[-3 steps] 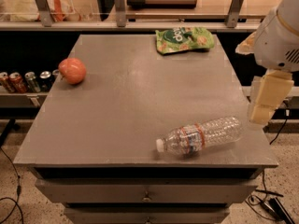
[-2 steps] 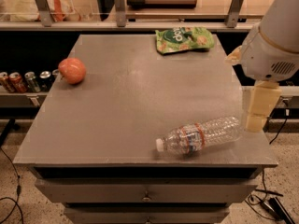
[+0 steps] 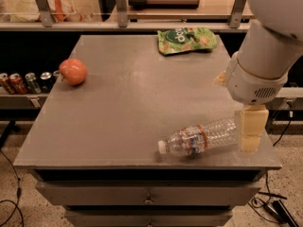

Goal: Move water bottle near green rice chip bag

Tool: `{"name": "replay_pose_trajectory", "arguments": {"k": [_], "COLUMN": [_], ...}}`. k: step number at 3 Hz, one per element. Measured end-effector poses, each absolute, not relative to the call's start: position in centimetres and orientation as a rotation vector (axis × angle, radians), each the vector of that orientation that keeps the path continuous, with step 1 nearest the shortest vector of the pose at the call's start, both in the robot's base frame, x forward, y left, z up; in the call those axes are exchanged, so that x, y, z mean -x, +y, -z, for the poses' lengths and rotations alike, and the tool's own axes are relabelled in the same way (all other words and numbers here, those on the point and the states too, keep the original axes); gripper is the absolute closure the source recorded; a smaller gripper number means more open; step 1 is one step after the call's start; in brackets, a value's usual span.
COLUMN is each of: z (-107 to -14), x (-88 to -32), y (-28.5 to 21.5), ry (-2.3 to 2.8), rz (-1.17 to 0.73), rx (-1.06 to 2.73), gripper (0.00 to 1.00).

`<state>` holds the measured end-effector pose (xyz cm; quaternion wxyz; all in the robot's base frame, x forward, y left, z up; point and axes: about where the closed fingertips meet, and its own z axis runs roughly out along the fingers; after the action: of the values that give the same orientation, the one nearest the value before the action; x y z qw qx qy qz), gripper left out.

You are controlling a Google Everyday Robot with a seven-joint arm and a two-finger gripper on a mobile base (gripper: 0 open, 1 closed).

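The water bottle (image 3: 199, 138) lies on its side near the front right of the grey table (image 3: 128, 103), with its white cap pointing left and its base to the right. The green rice chip bag (image 3: 185, 40) lies flat at the table's far edge, right of centre, well away from the bottle. My gripper (image 3: 251, 129) hangs from the large white arm at the right and sits right at the bottle's base end, a hand's width above the table surface. It partly covers that end of the bottle.
A red apple (image 3: 72, 71) sits at the table's left side. Several drink cans (image 3: 23, 82) stand on a low shelf to the left. A railed counter (image 3: 142, 25) runs behind the table. Drawers (image 3: 147, 195) are below the front edge.
The arm and gripper have moved left and lower, from beside the table's right edge to the bottle's base end. The bottle, bag and apple have not moved.
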<state>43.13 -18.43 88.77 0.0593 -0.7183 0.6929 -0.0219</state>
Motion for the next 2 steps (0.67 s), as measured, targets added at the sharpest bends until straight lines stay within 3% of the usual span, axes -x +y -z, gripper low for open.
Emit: {"name": "replay_pose_trajectory", "arguments": {"k": [2], "z": [-86.47], "x": [-41.91], "y": [-17.73], "ry": [2.085], "rz": [0.025], "rx": [2.223], "gripper": [0.00]}}
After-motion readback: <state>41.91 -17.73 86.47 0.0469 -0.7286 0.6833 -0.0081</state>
